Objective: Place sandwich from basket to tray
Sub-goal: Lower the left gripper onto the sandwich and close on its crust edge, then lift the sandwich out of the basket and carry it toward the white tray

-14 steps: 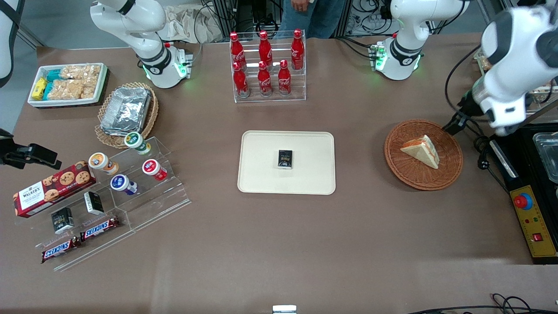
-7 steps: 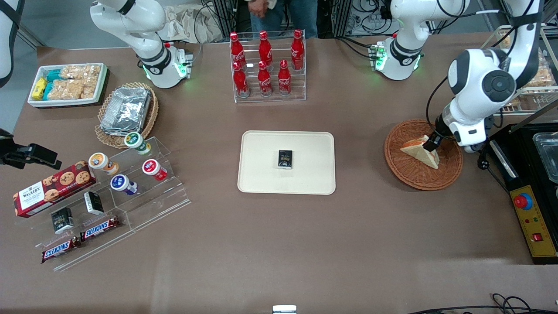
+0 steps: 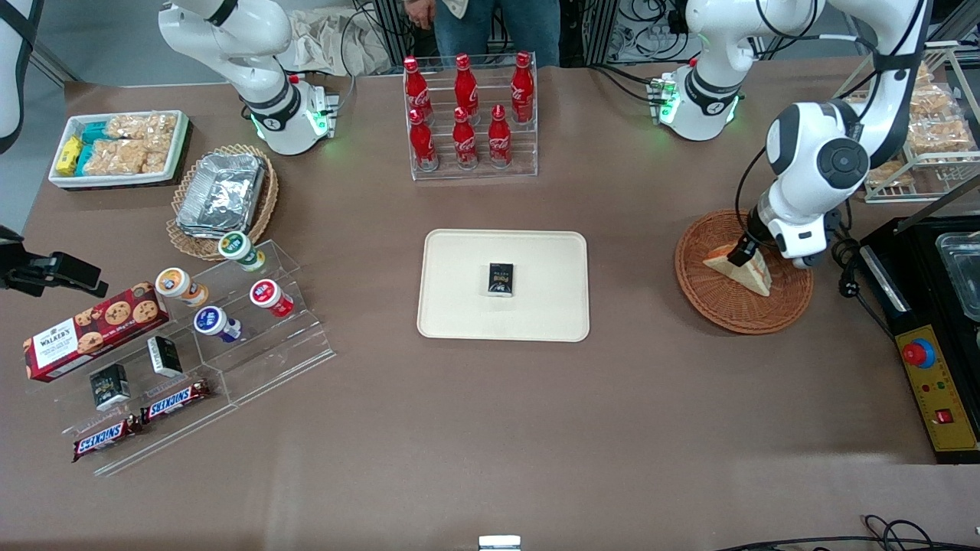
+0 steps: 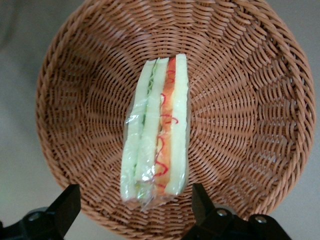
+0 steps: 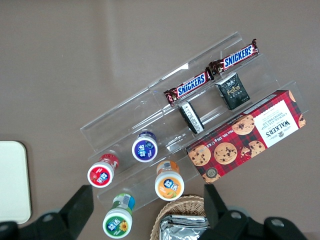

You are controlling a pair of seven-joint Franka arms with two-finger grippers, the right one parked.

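The sandwich (image 3: 756,272), a wrapped wedge of white bread with orange-pink and green layers, lies in the round reddish-brown wicker basket (image 3: 720,306) toward the working arm's end of the table. My left gripper (image 3: 741,251) hangs just over the sandwich's end, farther from the front camera. In the left wrist view the sandwich (image 4: 157,130) stands on edge in the basket (image 4: 240,100). The gripper (image 4: 134,189) is open, one black finger on each side of the sandwich's end, not touching it. The cream tray (image 3: 459,306) lies mid-table.
A small black box (image 3: 501,278) lies on the tray. A clear rack of red cola bottles (image 3: 468,115) stands farther from the front camera. A black appliance with a yellow control box (image 3: 938,383) and a wire rack of snacks (image 3: 926,130) stand beside the basket.
The left arm has swung in from the table's end and come down over the basket. The gripper now straddles the sandwich's end. The sandwich has not moved.
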